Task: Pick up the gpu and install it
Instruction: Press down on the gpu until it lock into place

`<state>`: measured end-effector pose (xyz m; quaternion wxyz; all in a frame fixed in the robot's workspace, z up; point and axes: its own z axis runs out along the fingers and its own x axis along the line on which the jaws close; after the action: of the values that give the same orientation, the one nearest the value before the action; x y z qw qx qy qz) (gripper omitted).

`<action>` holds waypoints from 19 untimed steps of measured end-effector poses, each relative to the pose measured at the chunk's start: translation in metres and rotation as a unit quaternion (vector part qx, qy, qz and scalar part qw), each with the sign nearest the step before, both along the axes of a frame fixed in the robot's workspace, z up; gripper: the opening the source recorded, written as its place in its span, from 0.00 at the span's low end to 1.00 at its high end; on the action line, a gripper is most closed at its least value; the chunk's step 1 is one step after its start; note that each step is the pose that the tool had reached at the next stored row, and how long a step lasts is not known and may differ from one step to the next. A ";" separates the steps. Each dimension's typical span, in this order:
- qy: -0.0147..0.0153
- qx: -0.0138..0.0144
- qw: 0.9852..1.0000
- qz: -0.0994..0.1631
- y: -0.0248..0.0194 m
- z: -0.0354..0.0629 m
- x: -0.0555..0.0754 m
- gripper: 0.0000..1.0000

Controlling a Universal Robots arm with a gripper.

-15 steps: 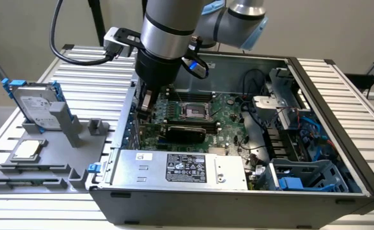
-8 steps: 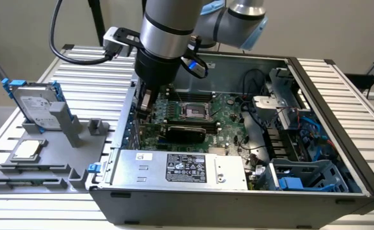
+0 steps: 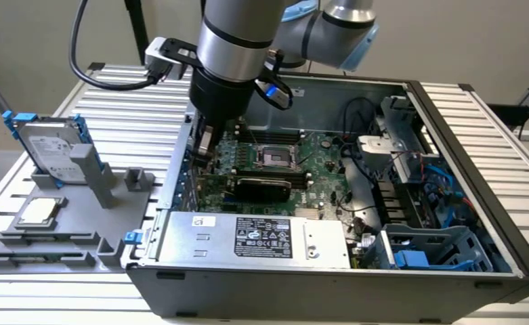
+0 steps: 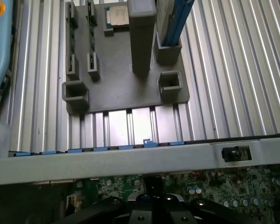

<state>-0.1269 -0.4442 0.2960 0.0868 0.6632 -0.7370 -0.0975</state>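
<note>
The gpu [image 3: 266, 184] stands on edge across the green motherboard [image 3: 323, 152] inside the open computer case [image 3: 336, 291]. Its black cooler face is turned toward the exterior camera, and its end toward the exterior view's left reaches the case wall. My gripper [image 3: 207, 150] hangs from the arm inside the case against that wall, just beyond and above that end of the card. Whether it touches the card is hidden. In the wrist view the gripper's black body [image 4: 151, 207] hangs over the motherboard [image 4: 214, 186] beside the case wall [image 4: 130, 161].
Outside the case, on the exterior view's left, a grey fixture [image 3: 74, 254] holds a silver hard drive in a blue frame [image 3: 55, 145] and a square CPU chip [image 3: 40, 211]. A power supply [image 3: 255, 237] fills the case front. Cables and a drive cage [image 3: 427, 250] crowd its right.
</note>
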 end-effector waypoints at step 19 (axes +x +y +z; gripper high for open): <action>0.000 -0.001 1.000 0.000 0.0001 -0.0027 -0.003 0.11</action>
<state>-0.1302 -0.4441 0.2933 0.0876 0.6631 -0.7370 -0.0972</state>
